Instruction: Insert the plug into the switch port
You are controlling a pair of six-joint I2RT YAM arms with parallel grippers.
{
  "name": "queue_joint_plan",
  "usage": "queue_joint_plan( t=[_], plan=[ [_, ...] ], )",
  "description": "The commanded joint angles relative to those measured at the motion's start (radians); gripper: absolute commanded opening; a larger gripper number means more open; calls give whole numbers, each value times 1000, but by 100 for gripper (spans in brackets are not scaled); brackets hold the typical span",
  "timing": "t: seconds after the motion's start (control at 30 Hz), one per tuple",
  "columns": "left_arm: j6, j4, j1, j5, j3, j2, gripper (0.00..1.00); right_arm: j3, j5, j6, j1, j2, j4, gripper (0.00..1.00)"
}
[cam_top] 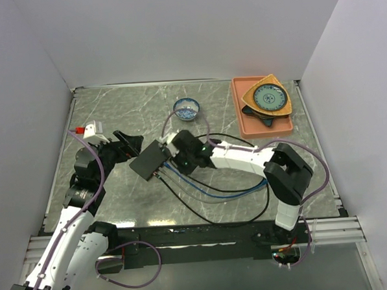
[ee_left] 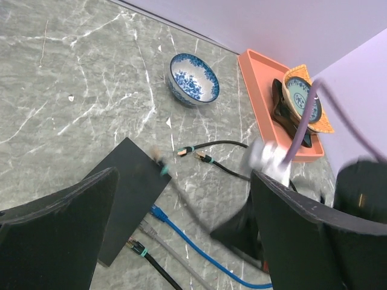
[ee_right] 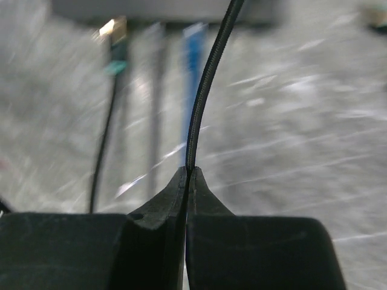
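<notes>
Right gripper (ee_right: 188, 176) clenches thin black cable (ee_right: 206, 77), left gripper (ee_left: 184, 181) released; I see teal round plate (cam_top: 271, 98) in far-right salmon tray (cam_top: 247, 124).

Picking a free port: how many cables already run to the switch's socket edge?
3, side by side at the switch: blue cable, grey cable in the middle, black cable with a teal boot. More could be hidden from view.
</notes>
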Motion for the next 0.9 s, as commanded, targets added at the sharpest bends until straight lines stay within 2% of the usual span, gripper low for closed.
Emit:
queue_joint_plan(
  t=[0.0,0.07,0.1,0.17,0.2,0.3,0.4,0.6,0.83,0.87],
  plan=[
    [-15,49,2,26,8,10,96,-10,13,-35,76,6,8,0],
    [-13,46,4,20,9,13,96,-28,36,-30,92,11,25,0],
    [-15,49,4,20,8,12,96,-31,39,-24,92,11,31,5],
    [-15,50,4,24,5,9,96,-31,53,-18,93,7,39,18],
    [-15,50,4,24,6,6,96,-30,56,-16,92,4,50,33],
    [-15,42,4,17,11,1,96,-5,57,-19,92,2,65,58],
    [-12,36,4,17,13,-5,96,47,71,-19,93,26,57,67],
    [-4,18,4,-6,16,-25,96,133,88,-1,90,92,91,68],
    [8,-4,4,-26,25,-33,96,255,125,33,83,190,93,64],
    [8,-4,4,-25,25,-34,96,269,131,36,81,215,82,60]
  ],
)
